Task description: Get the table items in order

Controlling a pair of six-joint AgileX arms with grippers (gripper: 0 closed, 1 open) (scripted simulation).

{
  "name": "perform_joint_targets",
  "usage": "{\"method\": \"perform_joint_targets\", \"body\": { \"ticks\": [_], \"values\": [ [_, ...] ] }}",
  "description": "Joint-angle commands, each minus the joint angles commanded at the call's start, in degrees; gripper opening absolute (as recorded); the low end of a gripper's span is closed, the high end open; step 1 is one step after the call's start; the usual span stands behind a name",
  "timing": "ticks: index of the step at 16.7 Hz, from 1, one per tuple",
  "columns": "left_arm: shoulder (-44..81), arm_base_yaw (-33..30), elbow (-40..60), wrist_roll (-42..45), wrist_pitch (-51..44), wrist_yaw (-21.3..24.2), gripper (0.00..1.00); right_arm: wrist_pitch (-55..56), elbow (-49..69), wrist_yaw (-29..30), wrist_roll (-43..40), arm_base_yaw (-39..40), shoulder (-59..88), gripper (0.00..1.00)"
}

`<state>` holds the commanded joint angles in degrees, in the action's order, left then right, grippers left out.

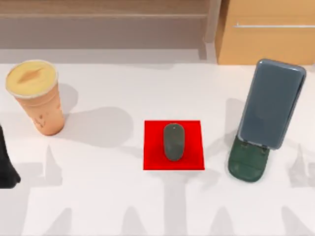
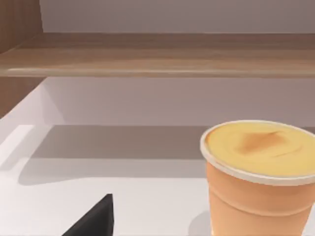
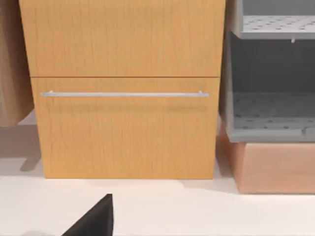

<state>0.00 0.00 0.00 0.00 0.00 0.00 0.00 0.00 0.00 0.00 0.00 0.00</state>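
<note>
The orange paper cup (image 1: 35, 98) near the desk's (image 1: 98, 206) left edge looks light, crushable; grasp mid-wall gently. Left gripper (image 1: 6, 167) beside it: finger state unclear.

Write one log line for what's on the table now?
mouse on red square | phone leaning on green stand | cup upright, left

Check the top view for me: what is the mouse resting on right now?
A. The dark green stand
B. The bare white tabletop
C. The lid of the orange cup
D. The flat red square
D. The top view shows the mouse lying inside the edges of the red square at the table's middle, apart from the cup and the green stand.
</note>
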Motion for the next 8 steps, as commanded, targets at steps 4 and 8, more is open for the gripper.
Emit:
{"method": "perform_joint_targets", "body": {
  "ticks": [4,8],
  "values": [
    [3.0,-0.5,-0.1,-0.3,3.2,-0.3,1.00,0.0,0.0,0.0,0.0,0.0,0.0,1.00],
    [15.0,-2.9,-0.3,-1.9,12.9,-1.1,1.00,0.0,0.0,0.0,0.0,0.0,0.0,1.00]
  ]
}}
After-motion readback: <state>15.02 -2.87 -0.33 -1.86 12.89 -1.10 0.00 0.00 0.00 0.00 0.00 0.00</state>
